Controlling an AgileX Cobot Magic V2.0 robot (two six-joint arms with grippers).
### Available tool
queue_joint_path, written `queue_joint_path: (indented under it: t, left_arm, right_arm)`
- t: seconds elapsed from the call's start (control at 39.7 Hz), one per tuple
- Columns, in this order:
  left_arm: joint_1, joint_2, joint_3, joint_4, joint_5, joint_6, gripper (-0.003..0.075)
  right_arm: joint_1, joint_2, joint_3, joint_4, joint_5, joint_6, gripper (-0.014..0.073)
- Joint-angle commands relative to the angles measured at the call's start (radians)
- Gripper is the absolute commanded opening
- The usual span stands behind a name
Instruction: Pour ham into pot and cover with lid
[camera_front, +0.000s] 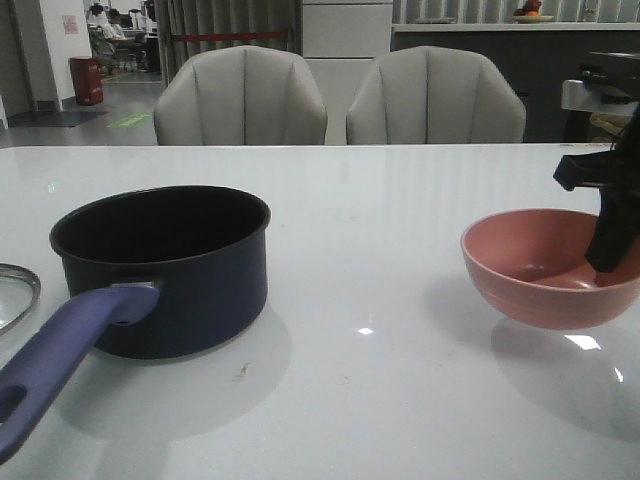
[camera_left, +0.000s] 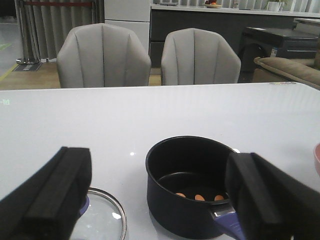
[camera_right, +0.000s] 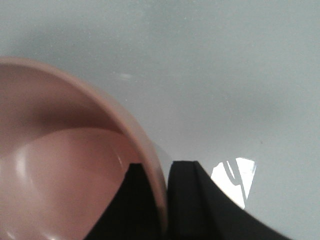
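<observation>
Setting: White glossy table (camera_front: 400, 400) fills the front view, with two grey padded chairs (camera_front: 240, 100) behind it along the top of the frame and a red bin (camera_front: 87, 80) at far upper left.
Front view, pot: dark navy pot (camera_front: 165, 270) stands left of centre, its purple-blue handle (camera_front: 60, 360) running to the lower left corner.
Front view, lid: only a curved edge of the glass lid (camera_front: 15, 292) shows at the left border, flat on the table just beside the pot's handle.
Front view, bowl: pink bowl (camera_front: 550, 268) sits at right, well apart from the pot, tilted slightly and shown empty.
Front view, right gripper: black right gripper (camera_front: 612, 240) at the right edge reaches down onto the bowl's rim.
Left wrist view, left gripper: left gripper (camera_left: 155, 200) has its two black fingers (camera_left: 57, 195) spread wide, holding nothing.
Left wrist view, ham: three small orange pieces of ham (camera_left: 199, 197) lie on the pot's black floor, lower centre.
Left wrist view, lid: lid appears at bottom left, beside the pot.
Right wrist view, right gripper: fingers pinch the bowl's pink rim at bottom centre, one inside, one outside.
</observation>
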Motion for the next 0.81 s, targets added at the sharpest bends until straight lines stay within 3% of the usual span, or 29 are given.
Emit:
queue_joint_path:
  t: [0.0,0.2,0.6,0.78]
  left_arm:
    - [-0.006,0.012,-0.029,-0.008,-0.081,-0.003,0.0581]
    - [-0.006,0.012,-0.029,-0.008,-0.081,-0.003,0.0581]
    - [-0.006,0.012,-0.029,-0.008,-0.081,-0.003,0.0581]
    - [-0.006,0.012,-0.029,-0.008,-0.081,-0.003,0.0581]
  right_arm:
    - [-0.007,-0.042,-0.027,0.014,-0.020,-0.002,0.0264]
    - [-0.007,-0.045,-0.027,-0.020,-0.051,-0.005,0.0420]
    - [0.020,-0.302,-0.017,-0.034,-0.128,-0.066,0.0422]
    - [0.084,-0.496,0.088,-0.029,-0.254,-0.066,0.0422]
